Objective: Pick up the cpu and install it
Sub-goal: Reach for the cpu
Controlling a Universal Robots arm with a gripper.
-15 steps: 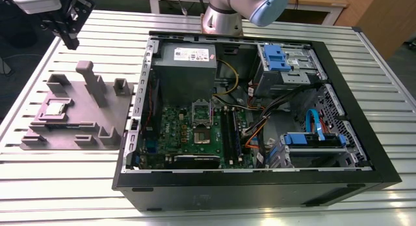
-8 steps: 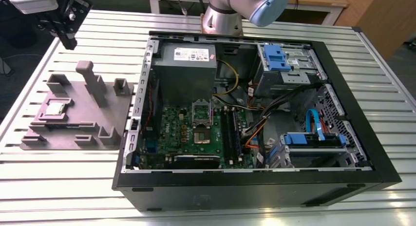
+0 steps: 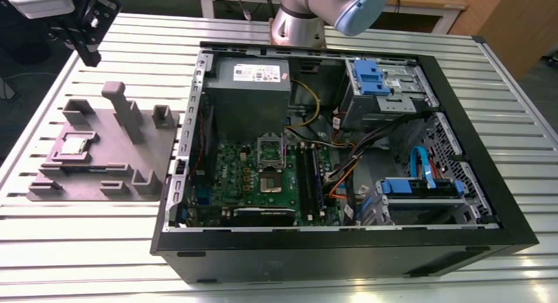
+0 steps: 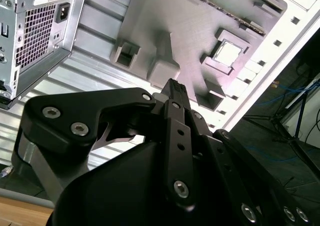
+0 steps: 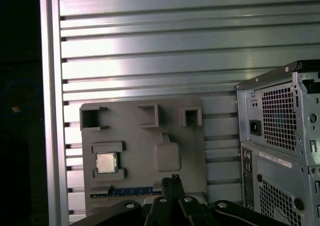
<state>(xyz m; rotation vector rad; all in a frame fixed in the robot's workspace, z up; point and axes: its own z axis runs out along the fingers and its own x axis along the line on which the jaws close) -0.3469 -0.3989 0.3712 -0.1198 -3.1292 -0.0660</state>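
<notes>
Gripper (image 3: 90, 55): fingers closed, holding nothing; 12 o'clock from cpu (image 3: 73, 145) in exterior view.
Cpu: in grey fixture (image 3: 104, 179), 9 o'clock from case (image 3: 349, 251).

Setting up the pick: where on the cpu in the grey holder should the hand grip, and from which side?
Come straight down from above: the cpu lies flat, metal top up, in a shallow pocket of the grey holder. Raised bars flank two opposite edges in the first wrist view; the other two look free, so probably pinch those thin edges.
</notes>
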